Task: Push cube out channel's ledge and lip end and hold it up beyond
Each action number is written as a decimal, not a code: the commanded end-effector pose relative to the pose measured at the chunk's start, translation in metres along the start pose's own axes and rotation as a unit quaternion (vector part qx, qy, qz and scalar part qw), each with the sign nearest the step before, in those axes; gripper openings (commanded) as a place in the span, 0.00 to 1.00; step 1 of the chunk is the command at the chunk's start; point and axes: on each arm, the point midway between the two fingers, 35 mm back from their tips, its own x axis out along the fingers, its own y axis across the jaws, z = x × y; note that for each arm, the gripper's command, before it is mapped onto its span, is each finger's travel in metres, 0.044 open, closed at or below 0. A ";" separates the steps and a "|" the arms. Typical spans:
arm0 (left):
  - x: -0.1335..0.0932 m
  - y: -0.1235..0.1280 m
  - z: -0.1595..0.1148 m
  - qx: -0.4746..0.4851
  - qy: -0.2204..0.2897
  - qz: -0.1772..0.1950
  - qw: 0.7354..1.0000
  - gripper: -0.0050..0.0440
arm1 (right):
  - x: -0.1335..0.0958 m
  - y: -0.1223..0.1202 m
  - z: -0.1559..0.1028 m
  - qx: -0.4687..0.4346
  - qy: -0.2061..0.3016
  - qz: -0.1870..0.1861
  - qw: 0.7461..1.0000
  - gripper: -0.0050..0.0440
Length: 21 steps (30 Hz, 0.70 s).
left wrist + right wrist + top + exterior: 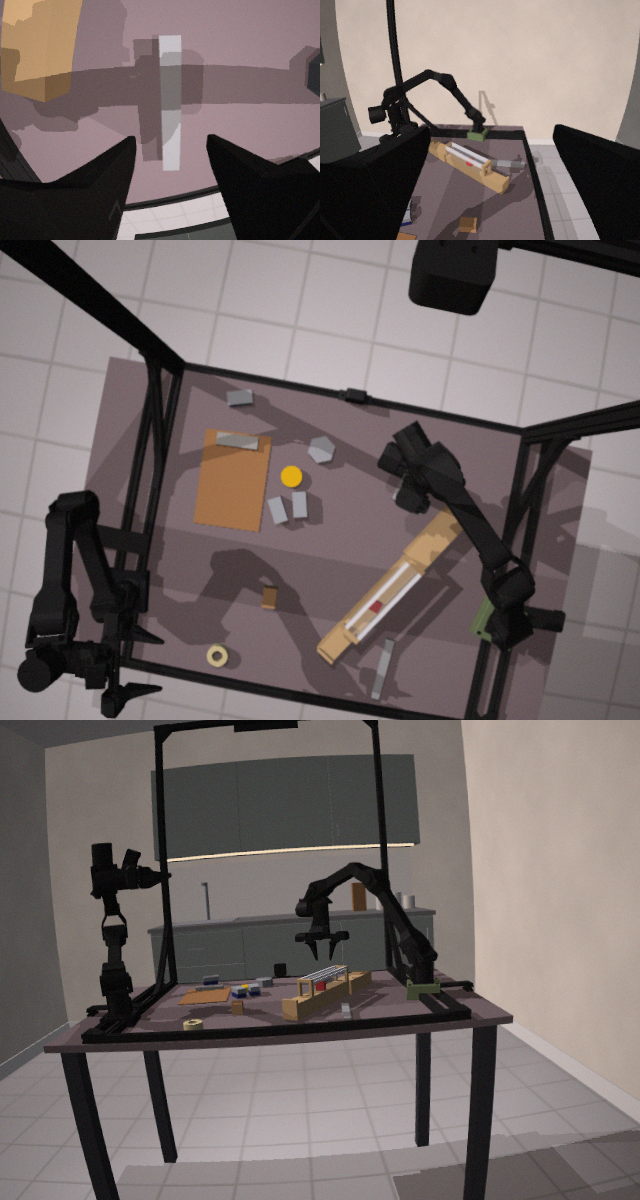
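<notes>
the red cube [375,606] [321,985] [469,163] sits inside the wooden channel [333,645] [290,1009] [50,50] [495,181], under the white rails, closer to the near-left end with the short ledge. the left gripper [402,478] [323,959] [171,141] points down over the far grey bar [395,494] [171,85], jaws about half apart and holding nothing. the right gripper [162,664] [168,875] [493,132] is up high at the left side, jaws wide and nothing between them. another grey bar [383,668] [346,1010] [509,163] lies to the near right of the channel.
</notes>
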 end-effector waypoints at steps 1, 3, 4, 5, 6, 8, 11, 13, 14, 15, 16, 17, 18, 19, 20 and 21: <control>-0.001 -0.002 -0.002 -0.003 0.005 -0.003 1.000 0.71 | 0.005 -0.002 0.002 0.045 0.007 0.001 0.999 0.92; -0.001 -0.002 -0.002 -0.003 0.005 -0.003 1.000 0.80 | 0.011 -0.003 0.001 0.085 0.018 0.001 0.996 0.92; -0.001 -0.002 -0.002 -0.003 0.005 -0.003 1.000 0.85 | 0.014 -0.004 0.000 0.105 0.025 0.001 0.994 0.92; -0.001 -0.002 -0.002 -0.003 0.005 -0.003 1.000 0.90 | 0.017 -0.004 -0.001 0.124 0.033 0.001 0.992 0.92; -0.001 -0.002 -0.002 -0.003 0.005 -0.003 1.000 0.92 | 0.020 -0.004 -0.003 0.142 0.042 0.000 0.989 0.92; -0.001 -0.002 -0.002 -0.003 0.005 -0.003 1.000 0.92 | 0.027 -0.004 -0.007 0.176 0.062 -0.003 0.983 0.92; -0.001 -0.002 -0.002 -0.003 0.005 -0.003 1.000 0.92 | 0.036 0.000 -0.014 0.219 0.096 -0.008 0.971 0.92; -0.001 -0.002 -0.002 -0.003 0.005 -0.003 1.000 0.92 | 0.042 0.003 -0.020 0.243 0.122 -0.014 0.962 0.92; -0.001 -0.002 -0.002 -0.003 0.005 -0.003 1.000 0.92 | 0.042 0.003 -0.020 0.243 0.122 -0.014 0.962 0.92; -0.001 -0.002 -0.002 -0.003 0.005 -0.003 1.000 0.92 | 0.042 0.003 -0.020 0.243 0.122 -0.014 0.962 0.92; -0.001 -0.002 -0.002 -0.003 0.005 -0.003 1.000 0.92 | 0.045 0.005 -0.023 0.253 0.135 -0.017 0.958 0.92; -0.001 -0.002 -0.002 -0.003 0.005 -0.003 1.000 0.92 | 0.047 0.007 -0.026 0.262 0.148 -0.021 0.953 0.92; -0.001 -0.002 -0.002 -0.003 0.005 -0.003 1.000 0.92 | 0.050 0.010 -0.029 0.270 0.162 -0.025 0.949 0.92; -0.001 -0.002 -0.002 -0.003 0.005 -0.003 1.000 0.92 | 0.052 0.012 -0.032 0.276 0.175 -0.029 0.945 0.92; -0.001 -0.002 -0.002 -0.003 0.005 -0.003 1.000 0.92 | 0.054 0.015 -0.035 0.281 0.189 -0.034 0.940 0.92; -0.001 -0.002 -0.002 -0.003 0.005 -0.003 1.000 0.92 | 0.056 0.018 -0.039 0.285 0.202 -0.038 0.936 0.92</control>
